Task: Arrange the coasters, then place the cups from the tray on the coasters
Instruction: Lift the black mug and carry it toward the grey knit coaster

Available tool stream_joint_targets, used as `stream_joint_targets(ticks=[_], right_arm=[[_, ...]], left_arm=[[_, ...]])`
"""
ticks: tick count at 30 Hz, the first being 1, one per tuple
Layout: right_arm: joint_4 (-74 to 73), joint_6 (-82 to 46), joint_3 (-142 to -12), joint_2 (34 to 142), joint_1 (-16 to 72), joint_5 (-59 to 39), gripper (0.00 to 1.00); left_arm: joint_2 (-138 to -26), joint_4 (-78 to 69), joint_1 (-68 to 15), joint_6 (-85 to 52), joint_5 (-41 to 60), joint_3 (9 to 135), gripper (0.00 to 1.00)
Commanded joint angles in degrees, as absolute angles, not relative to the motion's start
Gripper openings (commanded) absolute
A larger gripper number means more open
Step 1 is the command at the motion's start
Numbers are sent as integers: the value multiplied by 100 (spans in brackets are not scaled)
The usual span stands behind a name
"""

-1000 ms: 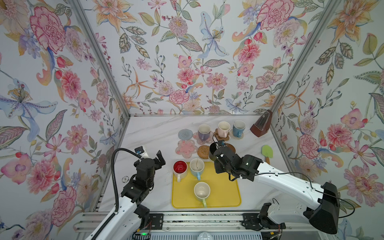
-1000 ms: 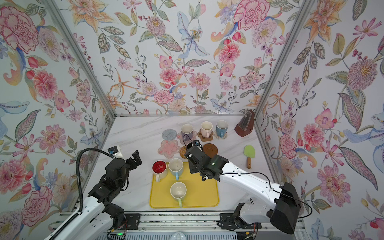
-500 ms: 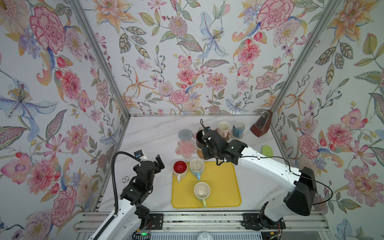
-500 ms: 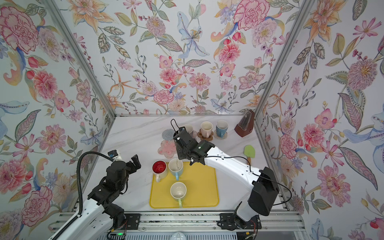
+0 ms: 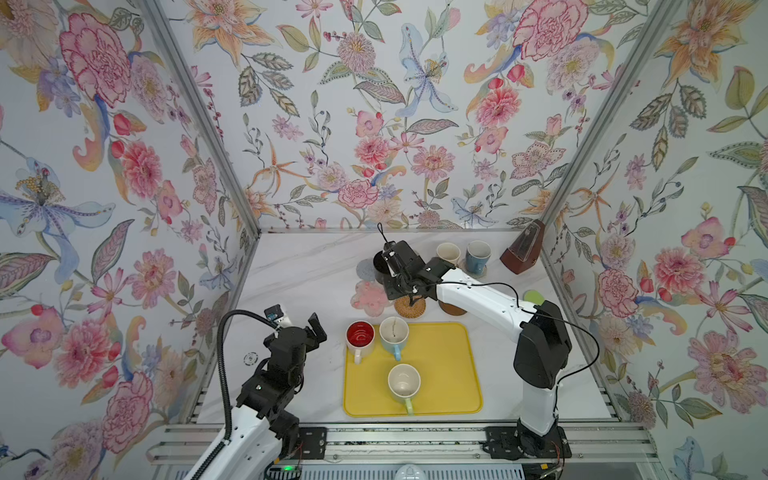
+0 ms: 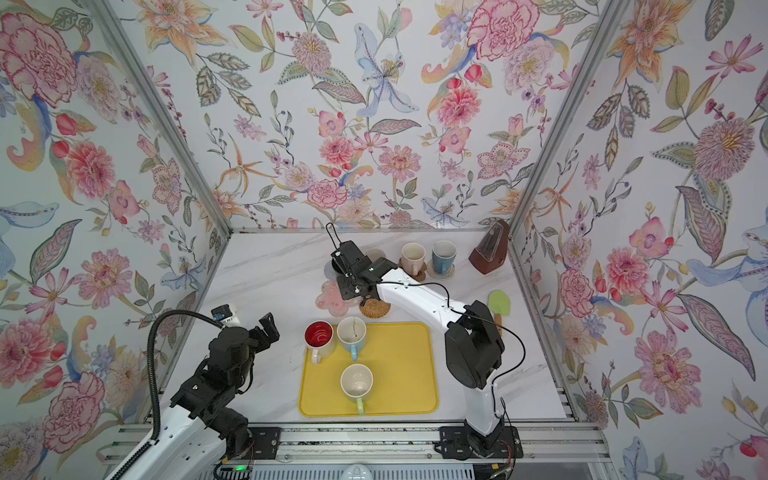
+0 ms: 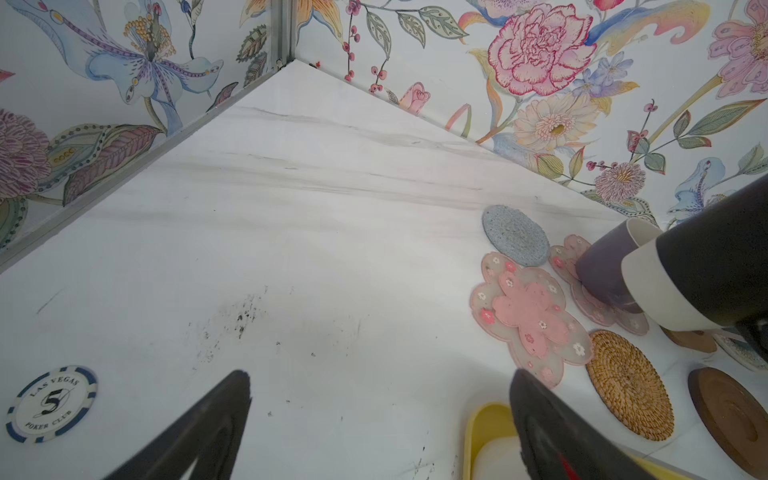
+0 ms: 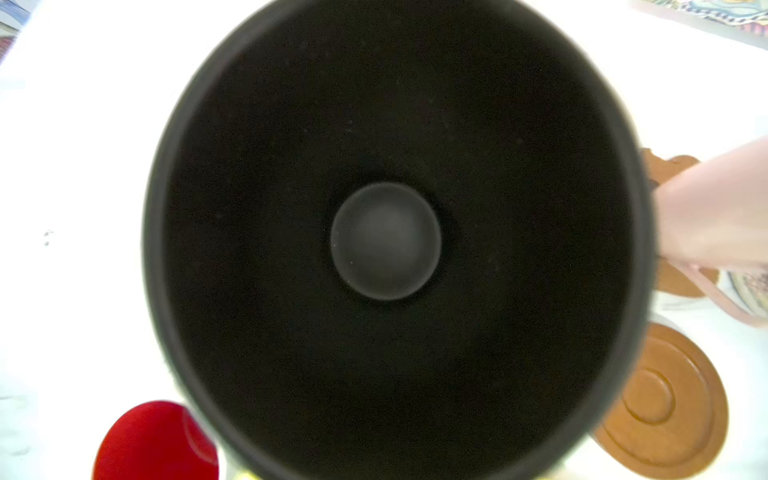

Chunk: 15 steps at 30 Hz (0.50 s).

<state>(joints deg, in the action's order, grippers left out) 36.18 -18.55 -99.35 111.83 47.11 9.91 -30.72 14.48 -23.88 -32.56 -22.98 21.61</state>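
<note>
Alignment over the target mat is what your next move turns on. The right end effector (image 5: 391, 268) is clamped shut on the black handled mug (image 5: 380, 266), though the grip point itself is hidden. The mug hangs upright, its long axis vertical and its mouth facing straight up into the right wrist camera. The grey woven round coaster (image 7: 515, 235) lies bare on the white marble worktop (image 5: 299, 282) at the back of the group. In a top view the mug overlaps that coaster's right edge, so I judge the mat to sit below the mug and slightly toward the robot's left. The mug hangs well above the worktop. The translucent pink flower coaster (image 7: 532, 316) lies just beside the grey one, on the near side, and is bare too, so keep to your line as you lower. Your left end effector (image 7: 380, 376) stands wide open and empty near the left edge of the yellow rectangular tray (image 5: 440, 365), well apart from both mats. The right arm is the nearer one.
</note>
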Motion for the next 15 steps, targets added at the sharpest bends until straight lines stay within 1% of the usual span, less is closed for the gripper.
stream_joint_targets(ticks=[1, 9, 15], right_arm=[[3304, -1652, -10516, 11382, 4607, 943, 0], [3467, -1512, -11475, 12341, 4382, 737, 0], [3811, -1404, -12538, 13076, 4337, 547, 0]], left_arm=[[-2980, 1742, -2321, -3309, -2424, 2105, 99], [-2700, 1994, -2312, -3410, -2446, 2099, 99], [-2646, 2041, -2318, -3440, -2444, 2099, 99]])
